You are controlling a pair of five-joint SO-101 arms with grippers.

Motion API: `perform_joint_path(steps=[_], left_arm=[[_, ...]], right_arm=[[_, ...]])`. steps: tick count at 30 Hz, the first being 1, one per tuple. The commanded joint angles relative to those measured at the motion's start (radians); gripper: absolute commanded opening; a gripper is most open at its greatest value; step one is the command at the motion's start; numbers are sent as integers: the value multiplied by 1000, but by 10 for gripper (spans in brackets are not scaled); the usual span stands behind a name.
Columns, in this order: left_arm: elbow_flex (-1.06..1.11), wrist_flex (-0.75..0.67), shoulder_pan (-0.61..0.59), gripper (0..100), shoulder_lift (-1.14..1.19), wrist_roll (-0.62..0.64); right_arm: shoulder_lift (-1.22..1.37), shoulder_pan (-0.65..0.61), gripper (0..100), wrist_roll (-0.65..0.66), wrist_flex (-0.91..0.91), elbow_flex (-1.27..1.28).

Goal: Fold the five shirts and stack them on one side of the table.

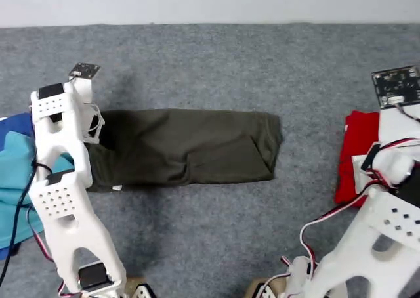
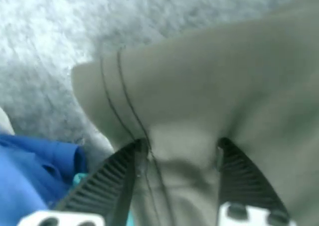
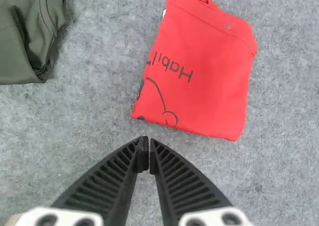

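An olive shirt point(image 1: 190, 147) lies folded into a long band across the middle of the grey table. At the band's left end, my left gripper point(image 2: 179, 146) is open, its two black fingers point(image 2: 119, 171) set down on the olive cloth point(image 2: 209, 86) near its stitched hem, with a bulge of fabric between them. A folded red shirt point(image 1: 357, 153) with a dark print lies at the right side. My right gripper point(image 3: 148, 154) is shut and empty above bare carpet, just short of the red shirt point(image 3: 199, 76). The olive band's right end point(image 3: 25, 37) lies farther off from it.
A blue shirt point(image 1: 16, 130) and a teal shirt point(image 1: 16, 180) lie bunched at the table's left edge, partly under the left arm point(image 1: 62, 180); blue cloth point(image 2: 30, 176) shows beside the left fingers. Grey carpet point(image 1: 210, 232) lies open in front of the olive band.
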Motion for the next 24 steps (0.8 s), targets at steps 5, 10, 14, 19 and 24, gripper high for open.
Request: perform_joint_path(steps=[5, 10, 14, 19, 24], left_arm=[[-208, 91, -41, 169, 167, -29], [-424, 253, -14, 12, 281, -157], [-562, 319, 21, 14, 313, -160], [-567, 319, 84, 14, 233, -143], [-417, 319, 164, 14, 57, -92]], right_arm=[[-30, 10, 14, 9, 38, -6], [-28, 10, 14, 9, 38, -6], [-28, 10, 14, 9, 38, -6], [-28, 13, 14, 9, 38, -6], [-28, 13, 13, 9, 38, -6]])
